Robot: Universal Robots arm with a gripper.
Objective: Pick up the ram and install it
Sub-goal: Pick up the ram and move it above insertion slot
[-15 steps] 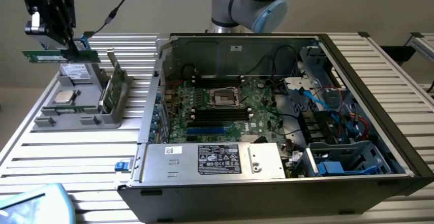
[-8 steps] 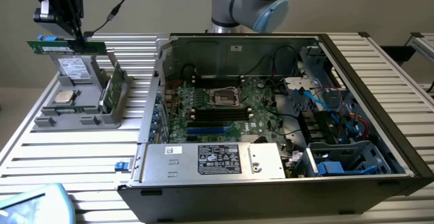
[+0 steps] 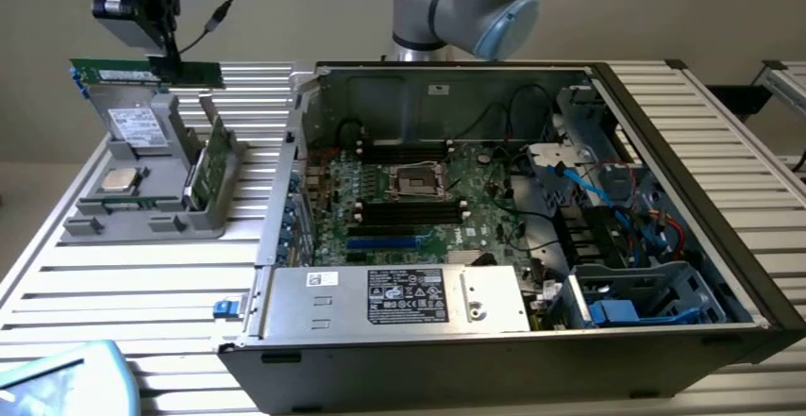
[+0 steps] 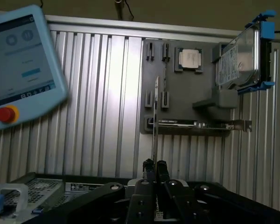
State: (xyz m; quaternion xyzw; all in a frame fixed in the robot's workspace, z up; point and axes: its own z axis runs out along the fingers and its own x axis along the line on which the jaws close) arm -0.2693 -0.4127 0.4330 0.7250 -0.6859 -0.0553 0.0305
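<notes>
From my remote seat: the pincer [image 3: 164, 60] is clamped shut on the ram [image 3: 120, 73], gripping its top edge. The green stick hangs level in the air at the exterior view's upper left, just above the grey drive [image 3: 136, 128] at the far end of the grey holder [image 3: 139, 220]. It is well apart from the open PC case [image 3: 705, 246]. In the wrist view the ram [image 4: 154, 116] shows edge-on as a thin line rising from the pinched fingertips of the pincer [image 4: 154, 164]. The holder [image 4: 177, 98] behind it carries a silver processor [image 4: 190, 58], the drive [image 4: 240, 56] in a blue frame and a card [image 4: 196, 123] with a metal bracket. The worktop [image 3: 139, 284] is ribbed aluminium slats, pale and shiny, with glare on the slats beside the holder. The case lies on it with its side off. Inside are the motherboard [image 3: 416, 199], a silver power supply [image 3: 403, 298] with a black label and blue cables [image 3: 605, 190]. A light-blue teach pendant [image 4: 18, 70] with a red stop button [image 4: 5, 114] lies on the slats, at the near corner in the exterior view. The arm's blue-grey joint [image 3: 473, 1] stands behind the case. The wall [image 3: 655, 10] beyond is plain grey-beige.
</notes>
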